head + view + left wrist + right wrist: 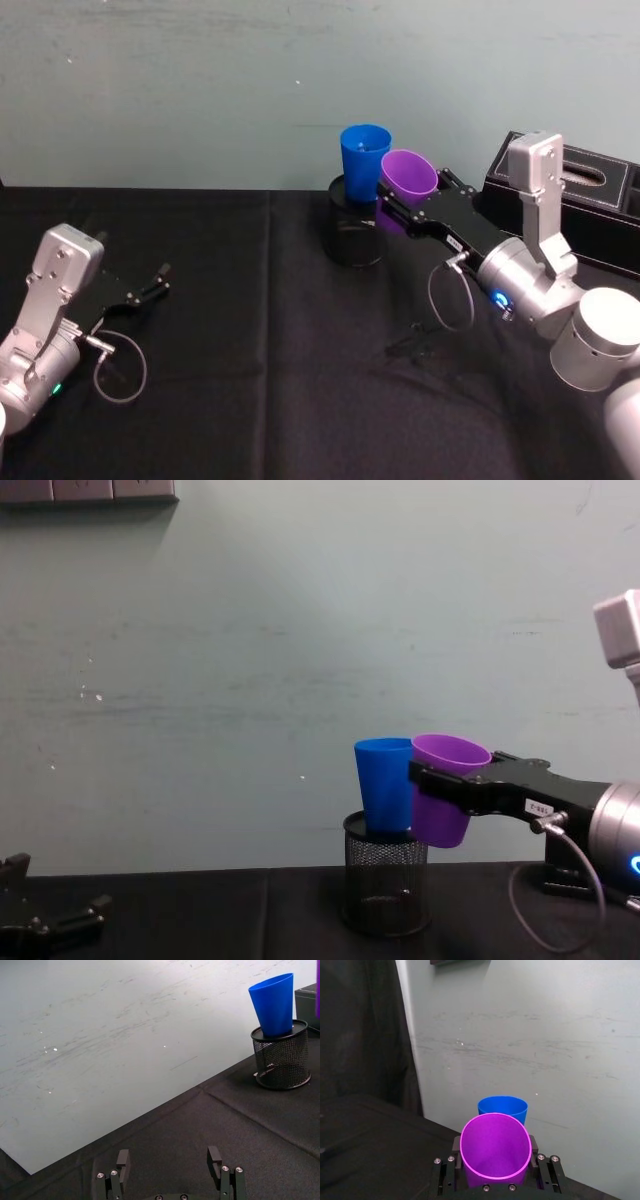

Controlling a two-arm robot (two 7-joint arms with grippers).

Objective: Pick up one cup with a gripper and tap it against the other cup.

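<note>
There are two cups: one purple cup (408, 175) and one blue cup (365, 152). There is one black mesh holder (355, 240). There are two grippers, the left gripper (160, 280) and the right gripper (410, 198). Each one has two jaws, so that makes four jaws in all. There are two thin grey cables, a left cable (143, 366) and a right cable (431, 295), one by each arm. There is one black box (600, 195) and one table (250, 380).
</note>
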